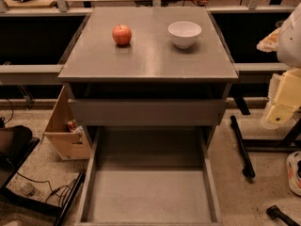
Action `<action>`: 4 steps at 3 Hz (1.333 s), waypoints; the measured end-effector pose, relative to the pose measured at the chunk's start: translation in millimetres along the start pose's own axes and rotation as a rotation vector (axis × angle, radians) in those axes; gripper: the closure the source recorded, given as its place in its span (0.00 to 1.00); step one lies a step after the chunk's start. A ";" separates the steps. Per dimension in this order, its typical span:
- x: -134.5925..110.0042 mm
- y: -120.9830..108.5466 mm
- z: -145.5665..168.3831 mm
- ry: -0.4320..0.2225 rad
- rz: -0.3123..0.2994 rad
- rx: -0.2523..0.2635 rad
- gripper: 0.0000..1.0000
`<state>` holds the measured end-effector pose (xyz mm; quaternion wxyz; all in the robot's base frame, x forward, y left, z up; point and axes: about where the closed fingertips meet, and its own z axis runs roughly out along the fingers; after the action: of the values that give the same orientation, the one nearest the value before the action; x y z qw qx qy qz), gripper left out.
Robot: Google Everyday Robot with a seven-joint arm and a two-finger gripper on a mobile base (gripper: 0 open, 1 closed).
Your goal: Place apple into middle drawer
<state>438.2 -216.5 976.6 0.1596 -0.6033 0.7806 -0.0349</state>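
Observation:
The apple, small, red with yellowish patches, sits on the grey cabinet top at its back left. The middle drawer is pulled out toward me below the cabinet top; its flat grey floor is bare. My gripper hangs at the right edge of the view, beside the cabinet and higher than its top. It is well away from the apple and holds nothing that I can see.
A white bowl stands on the cabinet top to the right of the apple. A plain grey drawer front sits above the open drawer. A wooden box is on the floor at left, with cables nearby. Black stand legs lie at right.

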 end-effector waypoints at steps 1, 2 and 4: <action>-1.0 -2.0 0.8 -0.005 0.000 0.002 0.00; -22.6 -46.4 19.7 -0.114 -0.010 0.043 0.00; -109.9 -171.6 58.7 -0.524 0.086 0.180 0.00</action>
<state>639.3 -150.0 986.2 0.4104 -0.5414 0.7313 0.0598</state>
